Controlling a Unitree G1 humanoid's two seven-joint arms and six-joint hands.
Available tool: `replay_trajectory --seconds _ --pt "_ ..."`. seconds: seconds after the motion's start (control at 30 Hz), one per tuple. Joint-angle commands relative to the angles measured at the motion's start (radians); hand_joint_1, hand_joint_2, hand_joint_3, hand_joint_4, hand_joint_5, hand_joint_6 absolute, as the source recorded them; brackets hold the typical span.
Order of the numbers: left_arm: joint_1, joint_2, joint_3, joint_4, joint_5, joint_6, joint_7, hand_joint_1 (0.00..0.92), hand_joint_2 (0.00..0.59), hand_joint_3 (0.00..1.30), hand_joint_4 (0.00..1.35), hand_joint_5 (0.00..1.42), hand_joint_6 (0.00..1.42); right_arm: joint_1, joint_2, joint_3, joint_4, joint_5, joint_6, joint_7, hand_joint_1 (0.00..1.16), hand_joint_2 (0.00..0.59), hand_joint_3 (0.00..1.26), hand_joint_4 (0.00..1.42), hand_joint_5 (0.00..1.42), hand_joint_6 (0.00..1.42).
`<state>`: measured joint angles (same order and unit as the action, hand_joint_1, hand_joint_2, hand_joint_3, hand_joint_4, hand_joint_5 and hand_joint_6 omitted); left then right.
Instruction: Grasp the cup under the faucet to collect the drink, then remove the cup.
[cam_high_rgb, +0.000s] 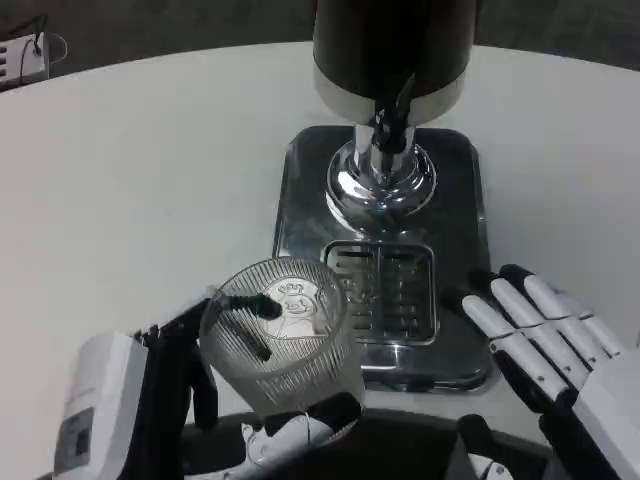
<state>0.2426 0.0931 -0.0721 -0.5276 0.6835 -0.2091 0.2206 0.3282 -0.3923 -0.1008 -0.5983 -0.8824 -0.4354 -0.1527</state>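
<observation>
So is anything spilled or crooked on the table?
Nothing is spilled. The left hand holds the ribbed clear cup beside the drip grate, not under the faucet. The cup looks empty and roughly upright. The right hand rests open by the steel tray.

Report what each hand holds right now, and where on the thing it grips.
The left hand holds the ribbed clear cup by its side wall, fingers wrapped around it. The right hand holds nothing, its fingers extended beside the drip tray.
</observation>
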Motion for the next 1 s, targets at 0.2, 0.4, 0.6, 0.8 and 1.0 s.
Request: replay_trajectory --seconds 0.2,0.4,0.6,0.8,1.0 --pt "-0.151 0.004 0.026 0.117 0.033 0.022 0.047 0.832 0.000 1.00 1.07 1.24 1.42 0.030 0.005 -0.015 -0.018 0.002 0.009 0.005 0.29 0.552 0.11 0.04 0.03 0.11" --pt "-0.254 0.029 0.031 0.227 0.054 0.036 0.074 0.832 0.000 1.00 1.07 1.23 1.42 0.043 0.006 -0.028 -0.025 0.008 0.009 0.002 0.30 0.552 0.11 0.05 0.03 0.11" --pt "-0.339 0.024 0.004 0.324 0.101 0.073 0.121 0.832 0.000 1.00 1.07 1.23 1.42 0.051 0.012 -0.032 -0.030 0.012 0.009 0.002 0.30 0.552 0.11 0.05 0.04 0.11" --pt "-0.464 0.036 -0.013 0.478 0.098 0.080 0.157 0.832 0.000 1.00 1.07 1.23 1.42 0.056 0.016 -0.031 -0.034 0.009 0.007 0.004 0.30 0.552 0.11 0.05 0.04 0.11" --pt "-0.602 0.045 -0.056 0.631 0.110 0.079 0.204 0.832 0.000 1.00 1.07 1.23 1.42 0.064 0.019 -0.032 -0.037 0.006 0.009 0.007 0.30 0.555 0.11 0.05 0.04 0.11"
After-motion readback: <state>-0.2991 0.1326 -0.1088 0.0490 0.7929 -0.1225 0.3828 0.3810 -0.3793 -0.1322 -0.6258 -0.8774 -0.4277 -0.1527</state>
